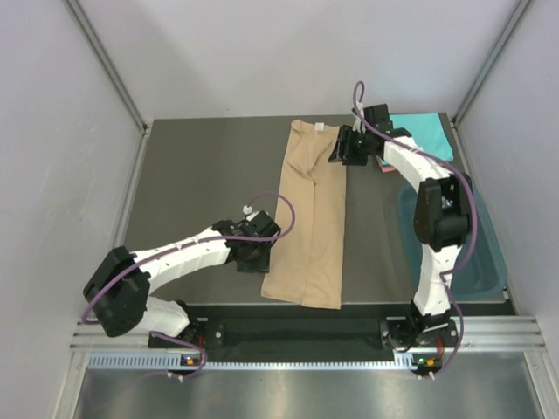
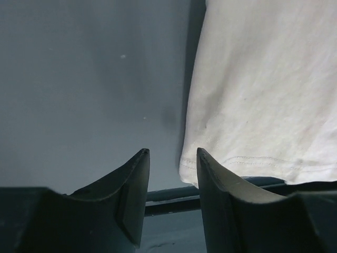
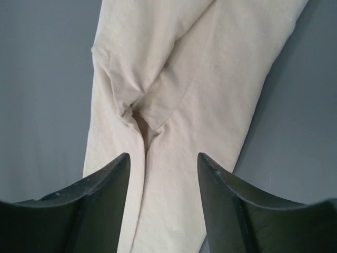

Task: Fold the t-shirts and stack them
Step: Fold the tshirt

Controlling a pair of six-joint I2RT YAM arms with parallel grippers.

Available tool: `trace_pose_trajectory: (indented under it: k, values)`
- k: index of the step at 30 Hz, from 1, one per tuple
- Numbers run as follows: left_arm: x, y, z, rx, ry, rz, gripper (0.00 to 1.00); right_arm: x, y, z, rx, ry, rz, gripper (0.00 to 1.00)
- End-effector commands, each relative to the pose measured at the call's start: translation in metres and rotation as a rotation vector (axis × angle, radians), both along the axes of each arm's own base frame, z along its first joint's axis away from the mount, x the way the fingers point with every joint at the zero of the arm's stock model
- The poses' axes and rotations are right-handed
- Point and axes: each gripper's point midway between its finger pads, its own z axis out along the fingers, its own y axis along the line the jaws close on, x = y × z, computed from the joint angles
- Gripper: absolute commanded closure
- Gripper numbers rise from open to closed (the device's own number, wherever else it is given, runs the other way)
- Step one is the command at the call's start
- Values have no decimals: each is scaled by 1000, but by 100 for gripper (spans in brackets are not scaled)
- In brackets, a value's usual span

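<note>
Tan t-shirt (image 1: 313, 218) is lying flat on the counter (image 1: 201, 175), folded lengthwise into one long strip. The collar end is pointing away from my bases and the hem end is sitting close to the counter's near edge. My left tool (image 2: 171, 154) is hovering just beside the strip's left edge at the hem end, off the cloth and over bare counter. Its fingers are standing partly apart with nothing between them, and the wrist view is showing the stitched hem corner just beyond the gap, toward the right finger. My right tool (image 3: 163, 158) is hanging over the strip's right edge near the collar end. Its fingers are also standing partly apart and gripping nothing, with the folded-in sleeve and its creases lying loose below the gap. I can't tell whether the fingertips are touching the cloth there. Turquoise t-shirt (image 1: 428, 133) is sitting right of the tan strip's collar end, partly hidden under my right arm. A sliver of salmon-pink t-shirt (image 1: 385, 165) is peeking out between the tan strip and the turquoise one, with too little showing to say how it is folded. Teal tub (image 1: 489, 262) is sitting well right of the strip, level with its middle and hem half.
</note>
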Motion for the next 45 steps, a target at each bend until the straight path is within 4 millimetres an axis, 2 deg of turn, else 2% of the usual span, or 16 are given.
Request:
trace_pose_trajectory:
  k: [1,3,4,6,7,9,13,18,21,26,29,31,35,38,43,45]
  values:
    - [-9,-16,-11,-87,40,-41,53,31,-4,0,4,-46,-3,44]
    - [-14,-15,-15,-99,54,-39,53,47,-5,6,3,-82,-10,41]
    - [-18,-12,-19,-97,67,-32,52,53,-7,-4,-4,-74,-17,41]
    - [-19,-12,-21,-106,64,-26,52,69,-10,1,0,-102,-40,41]
    - [-21,-10,-25,-104,71,-23,51,75,-14,-8,2,-93,-51,41]
    - [-23,-12,-27,-111,82,-29,51,87,-17,-8,12,-113,-78,41]
    - [-28,-11,-38,-109,105,-39,51,103,-32,-15,17,-135,-132,43]
    - [-29,-11,-43,-110,114,-32,52,111,-34,-27,52,-125,-129,44]
    - [-29,-10,-43,-100,117,-27,57,117,-35,-44,57,-103,-132,46]
    - [-35,-2,-48,-50,156,-9,84,131,-35,-46,92,-117,-141,48]
    - [-37,3,-46,-42,161,14,93,140,-37,-48,101,-132,-146,51]
    - [-39,4,-46,-42,167,29,94,144,-36,-53,107,-136,-146,55]
    - [-45,3,-44,-68,184,51,94,157,-33,-47,144,-180,-143,78]
    - [-45,2,-43,-76,183,65,92,164,-29,-44,167,-211,-133,88]
    - [-44,0,-43,-79,182,72,92,175,-32,-52,179,-220,-136,89]
    - [-51,-4,-45,-98,223,62,93,182,-37,-51,186,-233,-147,89]
